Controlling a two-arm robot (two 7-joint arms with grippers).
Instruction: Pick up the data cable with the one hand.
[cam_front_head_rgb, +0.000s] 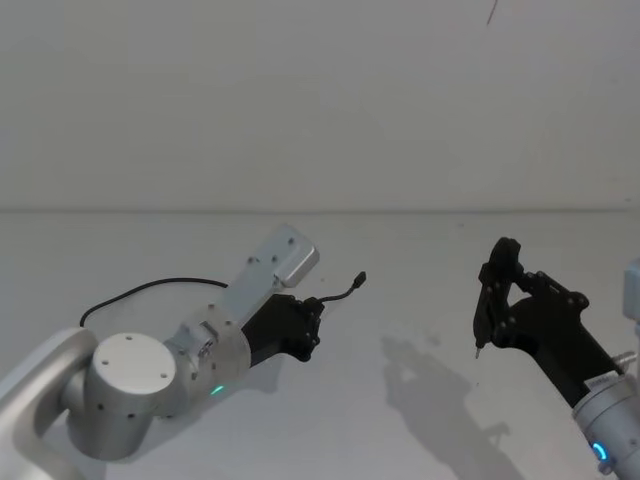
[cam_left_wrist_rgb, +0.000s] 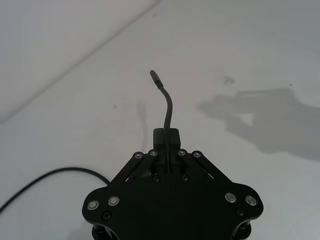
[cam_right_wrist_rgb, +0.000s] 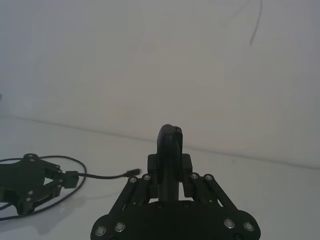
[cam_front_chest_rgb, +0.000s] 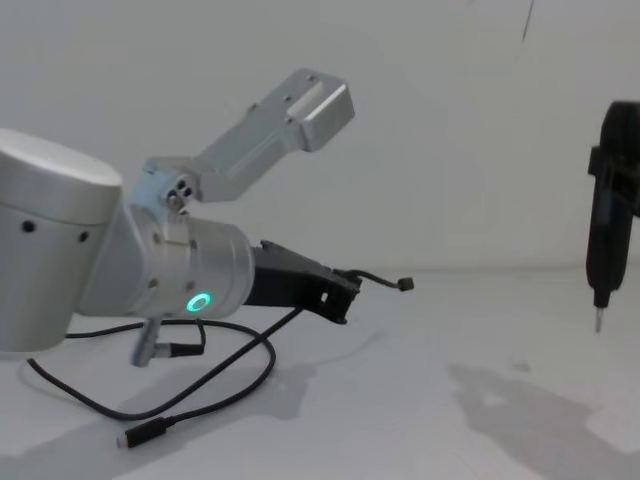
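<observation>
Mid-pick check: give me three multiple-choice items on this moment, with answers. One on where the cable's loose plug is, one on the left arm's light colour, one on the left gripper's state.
1. Where is the loose plug of the data cable?
A. lying on the table
B. hooked over the arm
C. dangling in the air

2. What colour is the ring light on the left arm?
A. red
B. green
C. white

3. How is the left gripper?
A. open above the cable
B. open, flat on the table
C. shut on the cable

Answers:
1 A: the chest view shows the plug resting on the surface below the arm.
2 B: it glows green in the chest view.
3 C: the left wrist view shows the gripper clamped on the cable, with the other plug poking out ahead.
</observation>
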